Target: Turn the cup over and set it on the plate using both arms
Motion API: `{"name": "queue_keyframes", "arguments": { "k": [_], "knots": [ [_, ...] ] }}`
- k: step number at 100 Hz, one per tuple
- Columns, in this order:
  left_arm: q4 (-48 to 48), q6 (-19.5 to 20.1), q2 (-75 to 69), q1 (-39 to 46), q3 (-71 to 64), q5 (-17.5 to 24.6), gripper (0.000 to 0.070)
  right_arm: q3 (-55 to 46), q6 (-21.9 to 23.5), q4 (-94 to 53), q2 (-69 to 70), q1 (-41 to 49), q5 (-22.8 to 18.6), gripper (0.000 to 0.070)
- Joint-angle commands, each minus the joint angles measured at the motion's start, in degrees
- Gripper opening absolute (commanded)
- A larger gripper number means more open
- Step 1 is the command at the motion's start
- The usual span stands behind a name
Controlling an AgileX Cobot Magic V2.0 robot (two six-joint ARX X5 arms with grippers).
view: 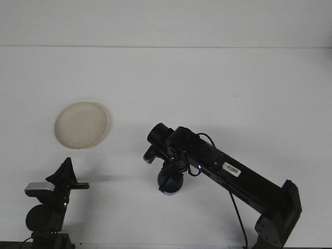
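1. The blue cup (170,182) sits low over the white table (207,83), towards the near edge and a little left of the middle. The right gripper (171,174) comes down on it from above.
2. The right jaws appear closed on the cup, though the arm's wrist covers most of the contact; I cannot tell whether the cup's base already touches the table.
3. The plate (81,124) lies empty near the left edge, well apart from the cup.
4. The left gripper (66,174) rests at the near left corner, short of the plate. Its jaws point about level; I cannot tell whether they are parted or closed.
5. Handling, as a judgement: the cup looks like light, stiff plastic with a smooth wall, so it may slip or tip under a loose grip. A hold across the wall just below the rim should be steadier than a pinch at the rounded bottom.
6. The step in hand seems to be setting the cup down within the left arm's reach; the move to the plate is not yet done.
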Motion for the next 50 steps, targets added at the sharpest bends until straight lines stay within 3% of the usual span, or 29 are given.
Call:
{"name": "queue_keyframes", "arguments": {
  "k": [1,22,37,50],
  "knots": [
    [1.0,-0.3,-0.1,-0.1,-1.1,-0.3,0.0012,1.5,-0.4,0.3,2.1,0.5,0.2,0.0003],
    [0.9,-0.3,-0.1,-0.1,-1.1,-0.3,0.0012,1.5,-0.4,1.4,3.9,0.5,0.8,0.0017],
    [1.6,-0.7,-0.1,-0.1,-1.0,-0.3,0.0012,1.6,-0.7,1.8,3.7,0.8,0.8,0.0266],
    [4.8,-7.3,-0.1,-0.1,-1.0,-0.3,0.0012,2.9,-0.7,0.7,1.6,0.4,0.8,0.0284]
  ]
}}
